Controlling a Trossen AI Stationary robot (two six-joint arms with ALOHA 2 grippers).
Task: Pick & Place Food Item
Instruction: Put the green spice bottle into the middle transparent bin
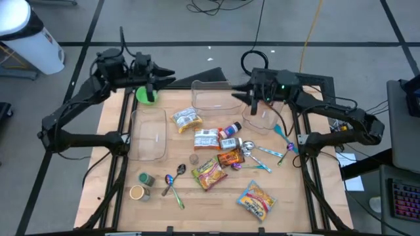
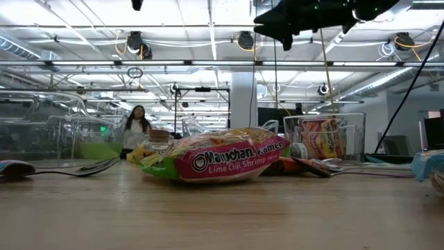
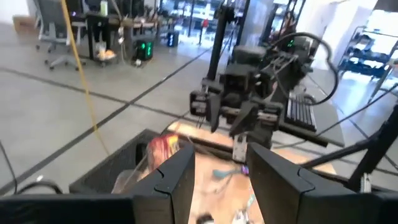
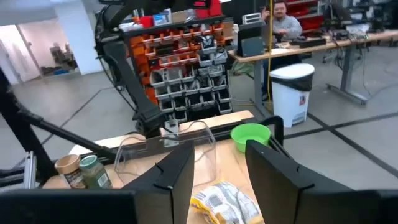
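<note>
Overhead, both hands [image 1: 169, 80] [image 1: 237, 97] hover half-open and empty above the cluttered wooden table [image 1: 289, 190], workshop beyond

Bright even overhead light — ceiling lamps [image 2: 135, 42] glare in low view — left wrist view blurred

From down at the level of the wooden worktop [image 2: 222, 215], a ramen packet [image 2: 218, 161] printed "Lime Chili Shrimp" lies front and centre, pink and green and crinkled. Behind it to the right stands a clear container [image 2: 326, 139] with a yellow and red packet showing through its wall. A spoon [image 2: 90, 167] rests on the wood at the left, near clear plastic tubs [image 2: 48, 135] with something green behind them. A dark robot arm [image 2: 312, 17] hangs in from the top right. Far back in the room, a person [image 2: 137, 128] sits under rows of ceiling lights.
</note>
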